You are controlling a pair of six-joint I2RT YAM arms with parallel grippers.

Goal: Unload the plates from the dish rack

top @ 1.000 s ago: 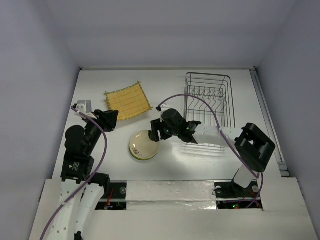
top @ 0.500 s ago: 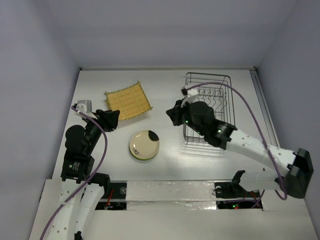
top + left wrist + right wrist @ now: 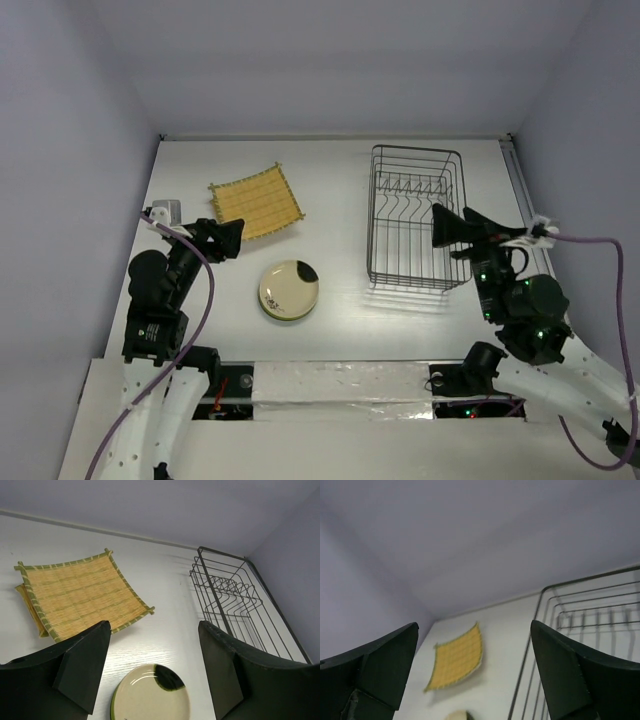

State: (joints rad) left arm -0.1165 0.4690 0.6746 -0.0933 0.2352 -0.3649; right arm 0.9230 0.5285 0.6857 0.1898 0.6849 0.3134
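Observation:
The dish rack [image 3: 415,215] stands at the back right and no plates show between its wire prongs [image 3: 235,597]. A cream plate with a dark blotch [image 3: 289,291] lies flat on the table left of the rack, with a green rim showing under it [image 3: 150,694]. My left gripper [image 3: 225,238] hovers open at the plate's upper left, nothing between its fingers [image 3: 154,630]. My right gripper [image 3: 452,230] is raised over the rack's near right part, open and empty [image 3: 474,630]. Only the plate's top edge [image 3: 457,715] shows in the right wrist view.
A yellow bamboo mat [image 3: 256,202] lies at the back left [image 3: 75,592], also visible in the right wrist view [image 3: 457,657]. The rack's wire rim [image 3: 580,625] rises on the right. Walls close the table on three sides.
The right arm has swung away from the plate, past the rack, and drawn back to the right side with its gripper open. The left gripper's jaws have spread slightly wider.

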